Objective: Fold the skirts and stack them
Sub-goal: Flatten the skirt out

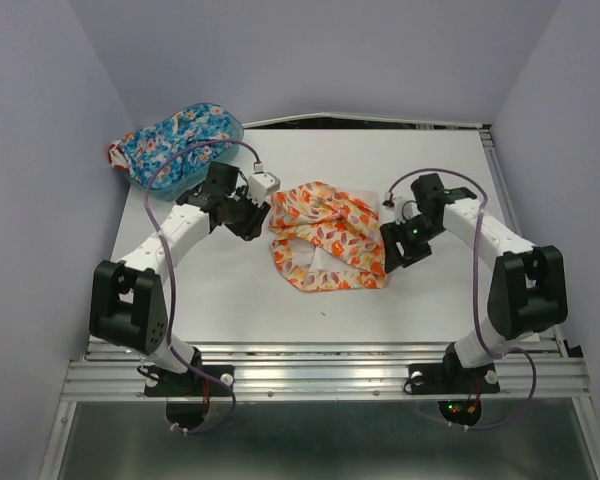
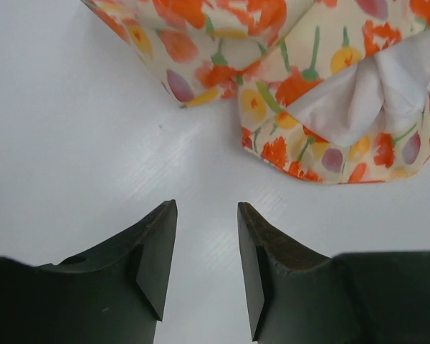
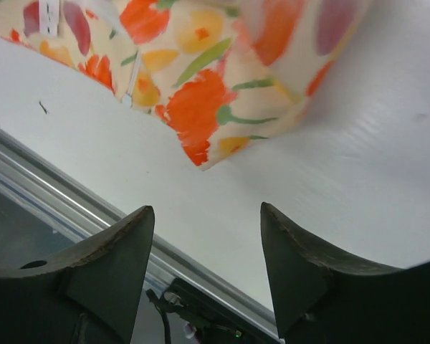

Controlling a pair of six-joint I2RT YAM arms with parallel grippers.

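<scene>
We see the cream skirt (image 1: pixel 327 240) lying crumpled near the middle of the table (image 1: pixel 230 290), with its white lining (image 2: pixel 358 100) showing through the open waist. The left gripper (image 2: pixel 206 208) sits just beside the cream skirt's left edge. Its fingers are spread, with only bare table between them and no cloth touched. The right gripper (image 3: pixel 208 211) sits just beside the cream skirt's right edge, also spread and holding nothing (its wrist view catches only part of the cloth, the rest cut off by the frame). From overhead, both sets of fingertips are dark against dark housings and hard to make out, so only the wrist views show the gap to the hem. Well apart from the cream skirt, beyond it and to its left, the blue skirt (image 1: pixel 175 140) is heaped in a basket (image 1: pixel 232 128). The cloth covers most of the basket, and we cannot tell how it is folded.
</scene>
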